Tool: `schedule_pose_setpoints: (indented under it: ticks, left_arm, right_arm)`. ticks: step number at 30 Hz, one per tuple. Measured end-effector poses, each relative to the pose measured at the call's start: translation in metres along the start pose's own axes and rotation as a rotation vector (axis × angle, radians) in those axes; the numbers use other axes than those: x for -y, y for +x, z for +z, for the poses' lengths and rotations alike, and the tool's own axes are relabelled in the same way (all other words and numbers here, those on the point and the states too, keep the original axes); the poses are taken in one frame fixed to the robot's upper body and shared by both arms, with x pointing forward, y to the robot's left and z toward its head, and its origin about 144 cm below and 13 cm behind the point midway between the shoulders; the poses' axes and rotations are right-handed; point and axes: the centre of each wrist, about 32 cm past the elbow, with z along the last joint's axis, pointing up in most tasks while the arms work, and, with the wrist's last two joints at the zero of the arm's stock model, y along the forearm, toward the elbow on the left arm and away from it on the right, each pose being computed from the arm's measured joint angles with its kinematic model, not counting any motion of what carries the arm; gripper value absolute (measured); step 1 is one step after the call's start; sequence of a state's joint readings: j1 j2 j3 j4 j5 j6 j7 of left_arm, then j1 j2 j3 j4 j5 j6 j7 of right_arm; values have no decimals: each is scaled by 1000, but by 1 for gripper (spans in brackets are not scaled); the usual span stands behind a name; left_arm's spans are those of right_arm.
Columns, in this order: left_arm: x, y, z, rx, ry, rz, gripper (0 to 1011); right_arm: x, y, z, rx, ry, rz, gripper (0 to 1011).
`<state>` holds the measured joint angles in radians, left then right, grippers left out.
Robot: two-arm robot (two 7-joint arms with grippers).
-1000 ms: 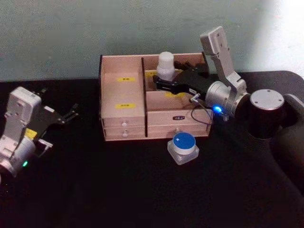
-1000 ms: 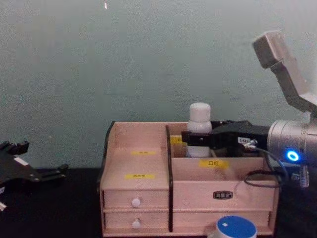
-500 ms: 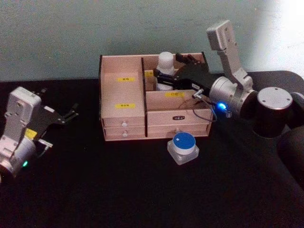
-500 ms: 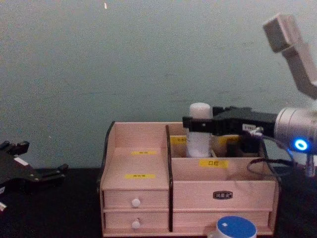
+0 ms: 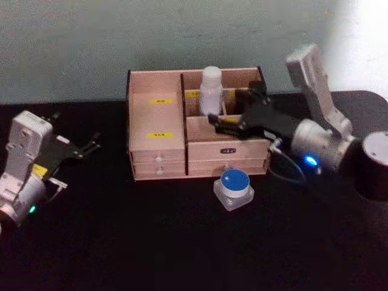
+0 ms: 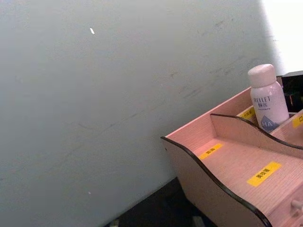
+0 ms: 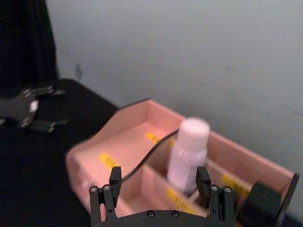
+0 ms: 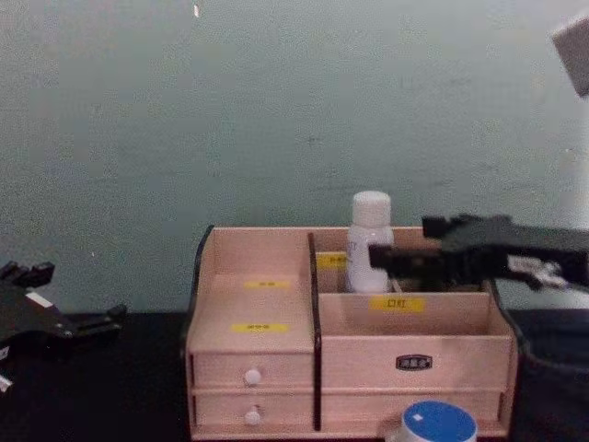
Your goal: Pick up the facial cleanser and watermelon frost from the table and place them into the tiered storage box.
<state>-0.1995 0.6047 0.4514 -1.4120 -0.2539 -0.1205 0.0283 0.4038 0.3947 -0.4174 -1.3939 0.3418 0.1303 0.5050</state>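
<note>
The facial cleanser (image 5: pixel 210 90), a white bottle, stands upright in the back right compartment of the tiered storage box (image 5: pixel 142 121). It also shows in the chest view (image 8: pixel 368 241) and both wrist views (image 6: pixel 267 97) (image 7: pixel 189 149). My right gripper (image 5: pixel 227 115) hovers open just right of the bottle (image 8: pixel 400 241), its fingers apart and holding nothing (image 7: pixel 158 177). The watermelon frost (image 5: pixel 233 182), a small jar with a blue lid, sits on the table in front of the box (image 8: pixel 439 424). My left gripper (image 5: pixel 74 128) rests open at the far left.
The box (image 8: pixel 221 295) has stepped shelves with yellow labels and two small drawers with white knobs (image 8: pixel 252 376). It stands against a grey-green wall on a black table (image 5: pixel 151 242). The left shelves of the box (image 6: pixel 227 161) hold nothing.
My right gripper has drawn back to the right, away from the bottle. The bottle stays upright in the back compartment. The left arm is still.
</note>
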Motion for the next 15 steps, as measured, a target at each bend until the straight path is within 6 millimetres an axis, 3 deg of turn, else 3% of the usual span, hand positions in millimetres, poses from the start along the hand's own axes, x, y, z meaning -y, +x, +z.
schedule_pose_setpoints:
  ticks: [15]
  left_arm:
    - [0, 0, 0, 0, 0, 0, 1001]
  right_arm:
    - [68, -13, -37, 27, -135, 131, 1002]
